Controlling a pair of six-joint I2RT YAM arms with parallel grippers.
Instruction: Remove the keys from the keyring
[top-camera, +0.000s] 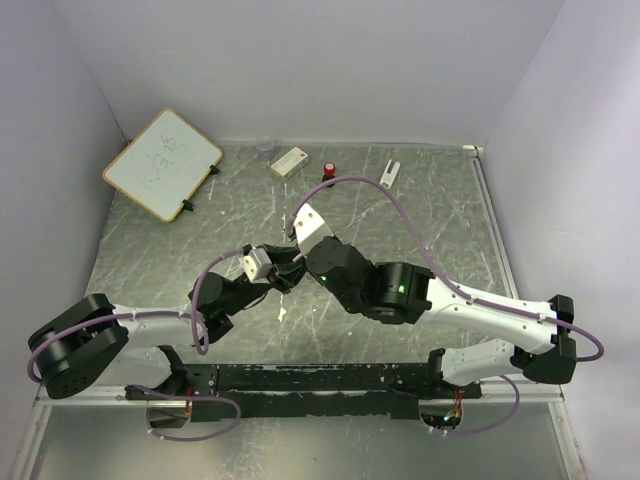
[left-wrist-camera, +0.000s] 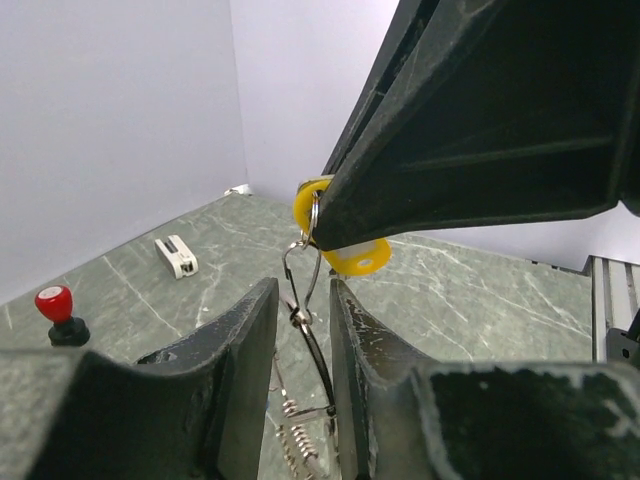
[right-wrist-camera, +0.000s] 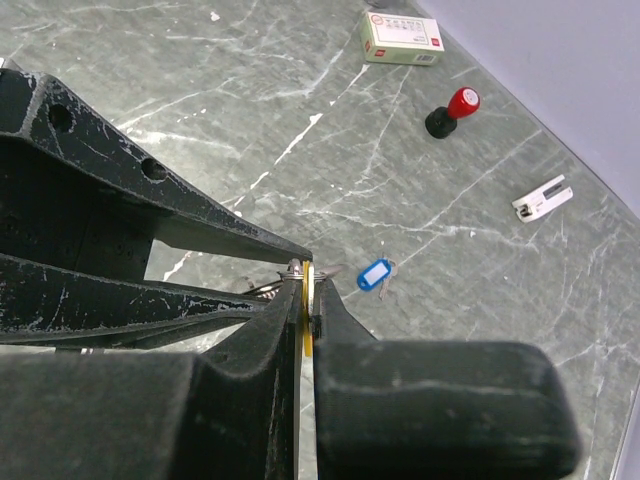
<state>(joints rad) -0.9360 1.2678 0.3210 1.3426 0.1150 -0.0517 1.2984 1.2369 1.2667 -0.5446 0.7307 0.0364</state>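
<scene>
My right gripper (right-wrist-camera: 308, 290) is pinched tight on the yellow-headed key (left-wrist-camera: 345, 258), thin silvery keyring (left-wrist-camera: 315, 210) looped through it. My left gripper (left-wrist-camera: 304, 292) is closing on that ring just below. The blue-headed key (right-wrist-camera: 373, 276) lies loose past my right tips.

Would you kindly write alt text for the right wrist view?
The right tool pinches a yellow-headed key while the left tool closes on the keyring beside it. Beyond, a blue-headed key, red-handled stamp, white box and white clip sit on the marbled table.
</scene>
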